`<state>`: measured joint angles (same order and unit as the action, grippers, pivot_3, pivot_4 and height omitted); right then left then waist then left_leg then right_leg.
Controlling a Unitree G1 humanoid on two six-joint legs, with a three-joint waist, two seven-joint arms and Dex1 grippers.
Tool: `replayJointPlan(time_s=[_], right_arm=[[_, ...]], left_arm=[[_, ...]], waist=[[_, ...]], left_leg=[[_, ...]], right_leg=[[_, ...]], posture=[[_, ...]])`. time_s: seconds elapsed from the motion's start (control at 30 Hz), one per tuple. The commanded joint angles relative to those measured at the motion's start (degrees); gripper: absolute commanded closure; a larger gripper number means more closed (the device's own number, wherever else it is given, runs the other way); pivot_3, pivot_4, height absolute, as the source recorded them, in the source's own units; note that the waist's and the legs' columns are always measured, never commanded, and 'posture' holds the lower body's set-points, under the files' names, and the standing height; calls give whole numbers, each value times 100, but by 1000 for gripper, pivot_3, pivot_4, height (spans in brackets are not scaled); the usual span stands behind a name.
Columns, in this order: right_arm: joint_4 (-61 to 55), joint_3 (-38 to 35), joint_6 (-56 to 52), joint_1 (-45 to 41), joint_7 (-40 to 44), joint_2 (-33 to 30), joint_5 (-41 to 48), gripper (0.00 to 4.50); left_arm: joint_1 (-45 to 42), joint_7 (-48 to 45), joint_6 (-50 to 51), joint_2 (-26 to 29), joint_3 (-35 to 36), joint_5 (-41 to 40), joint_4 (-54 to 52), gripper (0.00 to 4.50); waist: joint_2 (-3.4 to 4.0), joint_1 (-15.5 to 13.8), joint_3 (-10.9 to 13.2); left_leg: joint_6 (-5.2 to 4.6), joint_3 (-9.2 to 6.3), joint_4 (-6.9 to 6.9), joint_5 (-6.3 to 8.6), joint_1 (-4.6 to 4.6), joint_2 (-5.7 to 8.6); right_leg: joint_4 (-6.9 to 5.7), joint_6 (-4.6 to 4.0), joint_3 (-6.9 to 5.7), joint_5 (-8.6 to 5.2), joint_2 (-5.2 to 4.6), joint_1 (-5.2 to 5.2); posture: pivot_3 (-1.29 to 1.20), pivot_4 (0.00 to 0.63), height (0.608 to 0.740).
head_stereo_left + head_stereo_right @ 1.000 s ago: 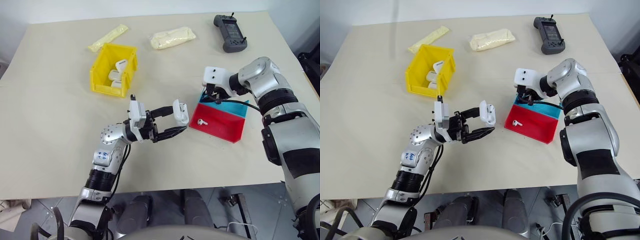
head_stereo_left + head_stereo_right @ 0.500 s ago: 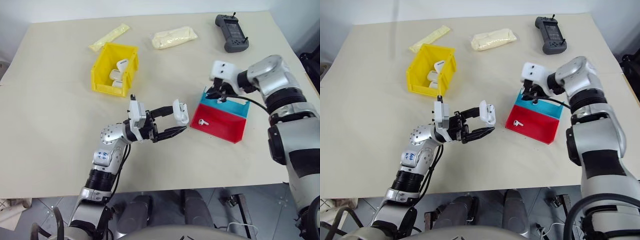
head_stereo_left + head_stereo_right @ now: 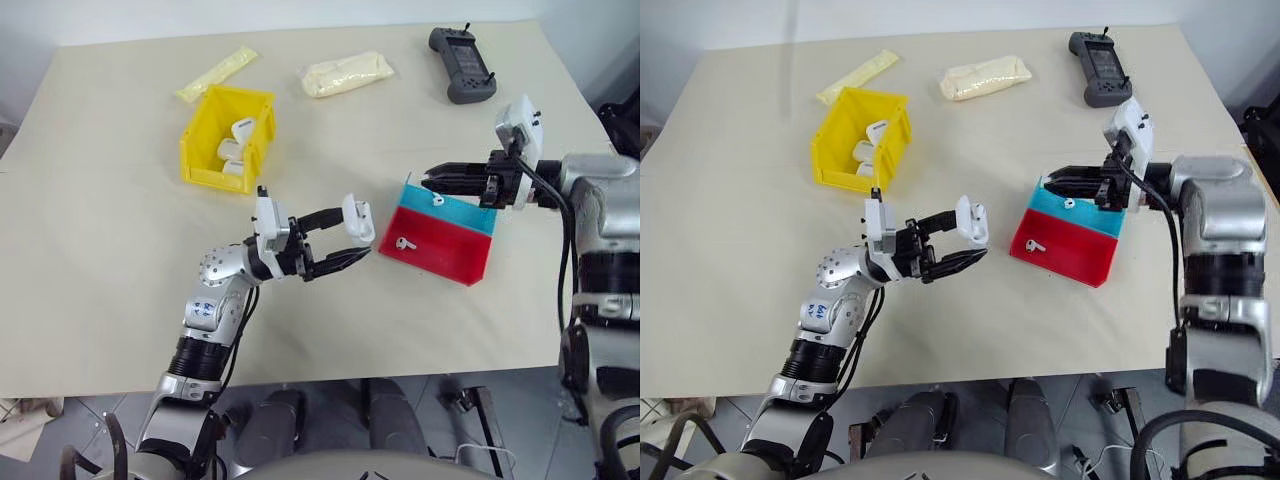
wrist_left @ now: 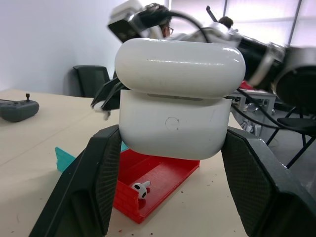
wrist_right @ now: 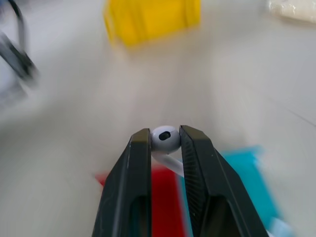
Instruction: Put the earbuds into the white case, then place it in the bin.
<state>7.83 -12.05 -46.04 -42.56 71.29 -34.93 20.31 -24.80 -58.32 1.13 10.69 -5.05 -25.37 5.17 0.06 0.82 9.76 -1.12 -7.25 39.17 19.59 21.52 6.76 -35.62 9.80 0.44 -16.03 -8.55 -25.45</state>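
I'm pinching one earbud (image 5: 165, 139) between the tips of my right gripper (image 3: 432, 184), which is hanging over the teal end of the red-and-teal tray (image 3: 445, 250), while two other earbuds are lying in the tray, one in the red part and one in the teal part. My left gripper (image 3: 357, 238) is clamping the white case (image 4: 178, 100) just beside the tray's near-left edge. The bin (image 3: 226, 137) is sitting well apart, with bare table (image 3: 100, 230) lying between

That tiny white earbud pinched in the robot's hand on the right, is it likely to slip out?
Possibly. The earbud looks glossy and rounded, and the right hand pinches only its bulb, so it may be slippery. Being tiny, it is probably very light. Dropped, its round shape would likely roll.
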Motion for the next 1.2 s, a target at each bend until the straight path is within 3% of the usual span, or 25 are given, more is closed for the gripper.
replayJointPlan(time_s=[0.03, 0.33, 0.63, 0.87, 1.2], right_arm=[[-1215, -666, -1056, 397, -867, 415, 1005, 4035], [-2527, -1638, -2974, 825, -2588, 1546, 3266, 4035], [-2883, -1889, -3252, 1221, -4208, 2056, 5243, 4035], [-2863, -1489, -2730, 1586, -4880, 1959, 5818, 4035], [-2701, -884, -2063, 1975, -5010, 1813, 5922, 4035]], left_arm=[[-74, 43, -3, 35, 22, -5, -131, 1780], [-355, 178, -91, 73, 43, 152, 118, 1780], [-502, 213, -58, 42, -16, 220, 244, 1780], [-546, 183, -86, -25, -31, 183, 276, 1780], [-520, 172, -70, -32, -11, 171, 231, 1780]], waist=[[0, -43, 0], [0, -104, 0], [0, -72, 0], [0, -71, 0], [0, -70, 0]], left_leg=[[0, -1, 0, 0, 0, -1], [-1, -2, 3, 0, 0, 3], [-1, -2, 1, 0, -2, 1], [-2, -1, 1, 0, -2, 2], [-3, -1, 1, 0, -3, 2]], right_leg=[[-1, -1, 0, 0, 0, 0], [-3, -8, 2, 5, 0, 1], [-6, -8, 1, 5, 1, 0], [-7, -8, 2, 5, 1, 0], [-6, -8, 2, 5, 1, 1]], posture=[[0, 150, 740], [0, 150, 740], [0, 150, 740], [0, 150, 740], [0, 150, 740]])
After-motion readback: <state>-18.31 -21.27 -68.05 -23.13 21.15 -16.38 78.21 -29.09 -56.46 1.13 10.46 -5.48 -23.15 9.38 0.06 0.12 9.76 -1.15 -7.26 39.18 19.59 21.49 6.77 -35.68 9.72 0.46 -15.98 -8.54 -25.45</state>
